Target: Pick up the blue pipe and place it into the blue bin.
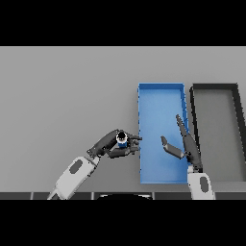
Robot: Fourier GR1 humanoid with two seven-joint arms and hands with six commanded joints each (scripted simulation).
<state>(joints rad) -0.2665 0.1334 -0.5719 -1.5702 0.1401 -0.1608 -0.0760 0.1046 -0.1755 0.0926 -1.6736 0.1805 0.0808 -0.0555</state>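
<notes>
At about six o'clock on the flat grey table (62,96), the left hand (109,146) has its fingers and thumb curled round the short blue pipe piece with a dark open end (122,140), held end-up so the grasp wraps its sides. Pipe and hand sit just beside the left wall of the long blue rectangular bin (161,91), at the bin's nine o'clock, not yet over it. The right hand (185,144) hovers over the bin's right side with fingers straight, holding nothing, probably idle. At three o'clock of the blue bin lies a dark grey rectangular bin (214,87).
</notes>
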